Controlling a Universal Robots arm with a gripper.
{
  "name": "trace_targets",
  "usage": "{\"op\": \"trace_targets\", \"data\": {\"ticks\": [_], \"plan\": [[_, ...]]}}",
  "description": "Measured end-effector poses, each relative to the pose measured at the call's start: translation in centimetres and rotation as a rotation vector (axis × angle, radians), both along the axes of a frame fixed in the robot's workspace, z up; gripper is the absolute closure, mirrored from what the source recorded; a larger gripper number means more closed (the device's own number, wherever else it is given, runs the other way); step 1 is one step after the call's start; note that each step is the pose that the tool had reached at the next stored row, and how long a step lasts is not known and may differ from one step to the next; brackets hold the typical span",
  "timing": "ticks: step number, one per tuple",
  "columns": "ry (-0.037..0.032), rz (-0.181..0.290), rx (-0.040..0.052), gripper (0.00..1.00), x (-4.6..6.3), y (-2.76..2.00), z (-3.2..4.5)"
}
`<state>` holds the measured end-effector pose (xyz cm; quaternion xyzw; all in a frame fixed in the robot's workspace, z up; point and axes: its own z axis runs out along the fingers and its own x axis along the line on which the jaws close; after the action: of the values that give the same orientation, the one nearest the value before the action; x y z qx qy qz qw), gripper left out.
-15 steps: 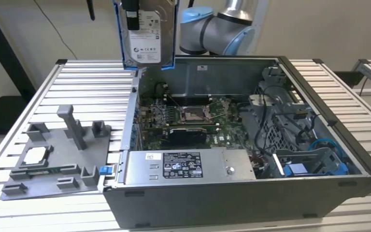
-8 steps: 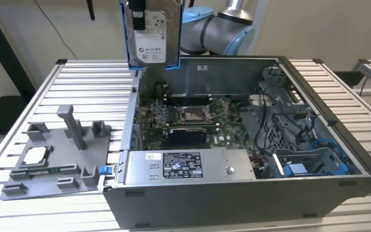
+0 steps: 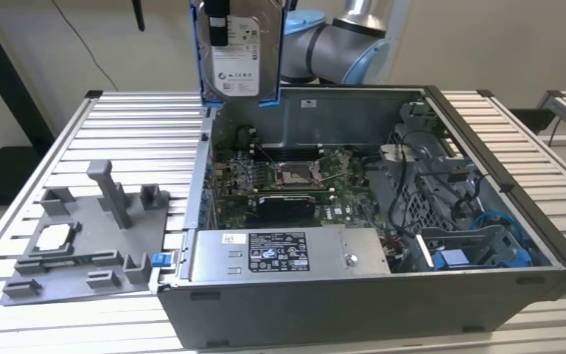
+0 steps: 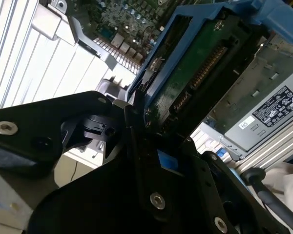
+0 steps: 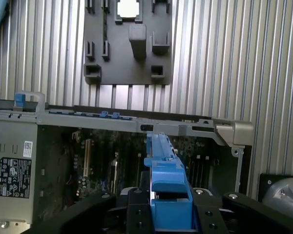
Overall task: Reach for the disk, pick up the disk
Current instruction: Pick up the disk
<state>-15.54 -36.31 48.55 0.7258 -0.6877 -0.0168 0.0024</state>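
The disk (image 3: pixel 239 51), a flat silver rectangular drive framed in bright blue plastic, hangs above the open grey computer case (image 3: pixel 362 310), long axis vertical, label facing the exterior view. The black hand (image 5: pixel 168 208) clamps its frame.

the disk (image 3: pixel 239 51) hangs upright in the air, clear of the open computer case (image 3: pixel 362 221) and above its back corner on the exterior view's left. its broad silver face carries a white printed label, and a bright blue plastic frame runs along its edges. in the second wrist view the disk (image 4: pixel 195 73) shows its other face, a dark green circuit board with a row of contacts. in the first wrist view it (image 5: pixel 168 190) stands edge-on, its blue frame clamped between the black jaws.
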Motion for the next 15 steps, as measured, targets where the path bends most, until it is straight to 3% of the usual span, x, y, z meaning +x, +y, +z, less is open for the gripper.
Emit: {"op": "trace_targets", "data": {"ticks": [7,15], "plan": [[0.0000,0.000,0.0001,1.00,0.9,0.00,0.00],[0.0000,0.000,0.0000,1.00,3.3,-0.01,0.00]]}}
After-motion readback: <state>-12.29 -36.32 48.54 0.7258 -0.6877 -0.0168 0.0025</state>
